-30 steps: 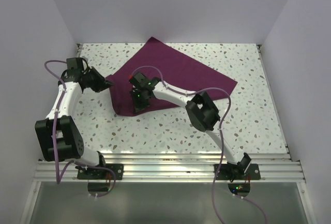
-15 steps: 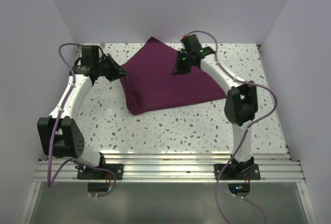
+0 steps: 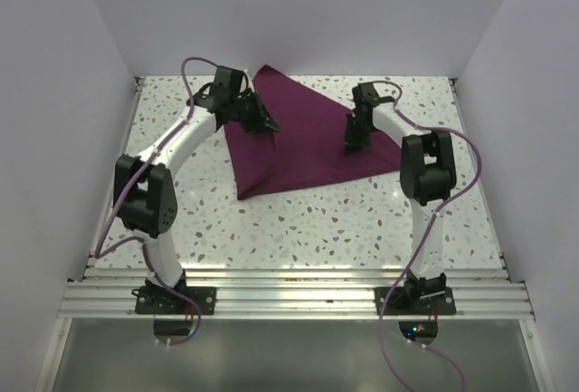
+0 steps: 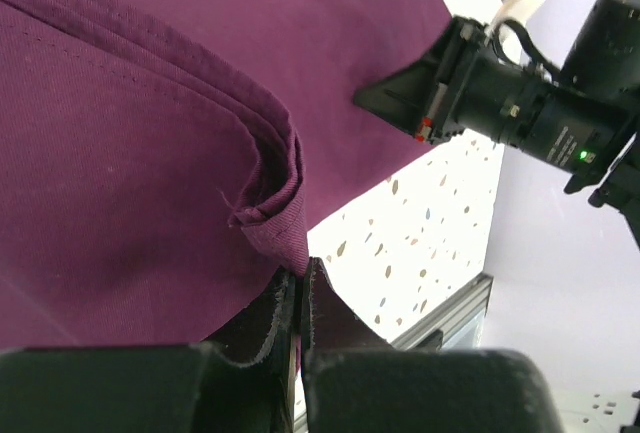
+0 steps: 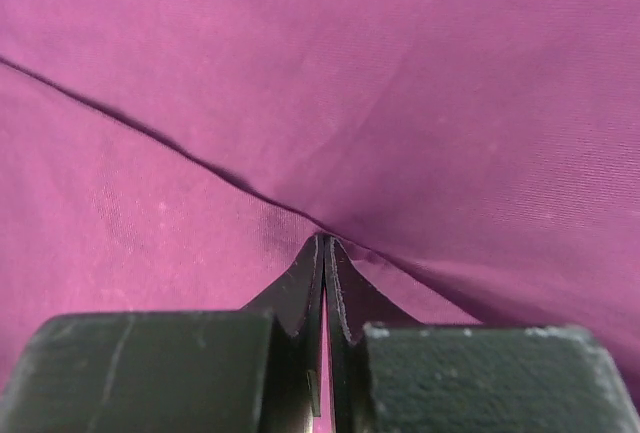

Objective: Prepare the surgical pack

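left arm (image 3: 176, 148), right arm (image 3: 423, 234): white tube links, chunky black joint housings, lilac cable (image 3: 193, 66) along each, black base plates (image 3: 176, 301); left gripper (image 4: 299, 275), right gripper (image 5: 324, 245) matte black, edges scuffed

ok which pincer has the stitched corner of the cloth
The left pincer: it pinches a bunched, stitched corner of the purple cloth. The right pincer is shut on a smooth, unstitched fold.
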You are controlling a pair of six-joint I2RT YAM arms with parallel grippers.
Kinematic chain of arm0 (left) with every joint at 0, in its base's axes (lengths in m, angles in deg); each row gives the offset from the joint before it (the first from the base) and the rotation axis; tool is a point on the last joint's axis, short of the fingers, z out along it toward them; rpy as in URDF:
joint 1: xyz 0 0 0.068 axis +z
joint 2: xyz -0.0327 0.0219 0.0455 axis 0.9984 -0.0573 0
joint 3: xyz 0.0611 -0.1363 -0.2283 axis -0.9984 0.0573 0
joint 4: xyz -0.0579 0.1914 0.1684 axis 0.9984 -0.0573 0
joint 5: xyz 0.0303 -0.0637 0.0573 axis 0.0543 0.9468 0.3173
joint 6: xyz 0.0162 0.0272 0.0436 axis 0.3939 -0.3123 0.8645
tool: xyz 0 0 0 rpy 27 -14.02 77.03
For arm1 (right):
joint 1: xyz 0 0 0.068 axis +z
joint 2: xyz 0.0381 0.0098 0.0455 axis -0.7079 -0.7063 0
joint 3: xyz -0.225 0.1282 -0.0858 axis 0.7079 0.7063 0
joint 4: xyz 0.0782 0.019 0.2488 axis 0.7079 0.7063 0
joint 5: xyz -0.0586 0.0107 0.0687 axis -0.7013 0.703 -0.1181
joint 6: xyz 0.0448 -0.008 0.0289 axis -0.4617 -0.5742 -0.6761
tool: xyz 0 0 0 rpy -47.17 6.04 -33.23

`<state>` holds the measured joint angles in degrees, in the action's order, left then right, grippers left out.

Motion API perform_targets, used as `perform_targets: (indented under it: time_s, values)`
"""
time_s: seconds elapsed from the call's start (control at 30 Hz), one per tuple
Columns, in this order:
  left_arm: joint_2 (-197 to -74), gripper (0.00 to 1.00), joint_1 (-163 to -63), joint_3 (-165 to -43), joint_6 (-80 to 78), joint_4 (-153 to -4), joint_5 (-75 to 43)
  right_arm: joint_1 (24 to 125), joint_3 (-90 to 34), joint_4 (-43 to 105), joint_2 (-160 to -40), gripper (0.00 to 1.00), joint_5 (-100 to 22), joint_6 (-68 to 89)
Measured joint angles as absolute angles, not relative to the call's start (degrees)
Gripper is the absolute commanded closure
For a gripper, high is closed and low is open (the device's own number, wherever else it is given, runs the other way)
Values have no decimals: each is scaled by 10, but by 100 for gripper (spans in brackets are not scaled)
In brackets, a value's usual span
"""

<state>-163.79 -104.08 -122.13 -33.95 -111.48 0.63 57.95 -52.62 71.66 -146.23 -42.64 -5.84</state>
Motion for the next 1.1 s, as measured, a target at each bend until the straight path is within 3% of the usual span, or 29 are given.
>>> perform_targets:
  time_s: [0.23, 0.53, 1.1]
  values:
    - [-1744, 100, -1108, -1312, -338, -1131, 9, 579, -527, 714, -1466, 100, -418, -54]
    - [-1830, 100, -1125, -1402, -341, -1144, 12, 573, -533, 720, -1472, 100, -400, -54]
    - [-1890, 100, -1153, -1432, -351, -1143, 26, 572, -539, 725, -1477, 100, -393, -54]
